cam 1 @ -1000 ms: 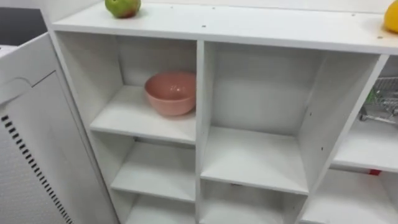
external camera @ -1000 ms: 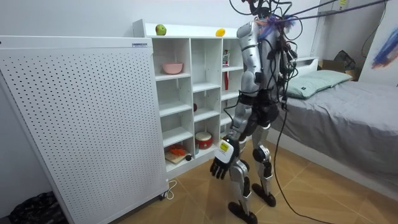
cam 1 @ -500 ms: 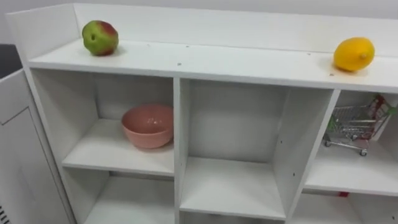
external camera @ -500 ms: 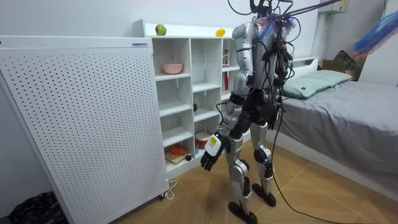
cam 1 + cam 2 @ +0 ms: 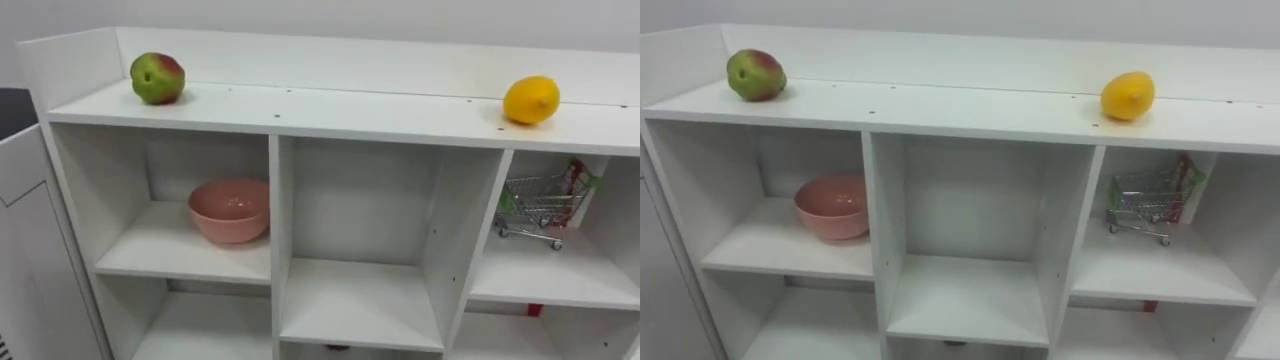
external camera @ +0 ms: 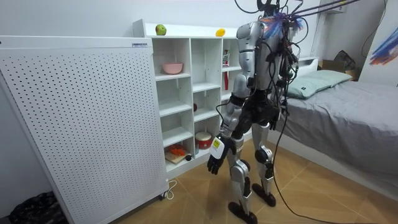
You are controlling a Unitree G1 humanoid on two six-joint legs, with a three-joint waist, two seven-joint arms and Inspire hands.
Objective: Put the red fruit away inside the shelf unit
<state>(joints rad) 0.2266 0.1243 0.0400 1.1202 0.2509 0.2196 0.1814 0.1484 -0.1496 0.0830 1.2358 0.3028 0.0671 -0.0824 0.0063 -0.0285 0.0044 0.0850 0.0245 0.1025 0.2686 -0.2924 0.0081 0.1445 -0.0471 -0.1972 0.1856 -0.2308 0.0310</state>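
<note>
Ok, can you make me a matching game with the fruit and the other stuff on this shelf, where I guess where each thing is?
Things:
1. apple
2. lemon
3. pink bowl
4. toy shopping cart

Places:
A. in the upper right compartment
B. on top of the closet, at its left end
C. in the upper left compartment
D. on top of the closet, toward its right end

Pairs: 1-B, 2-D, 3-C, 4-A
</note>
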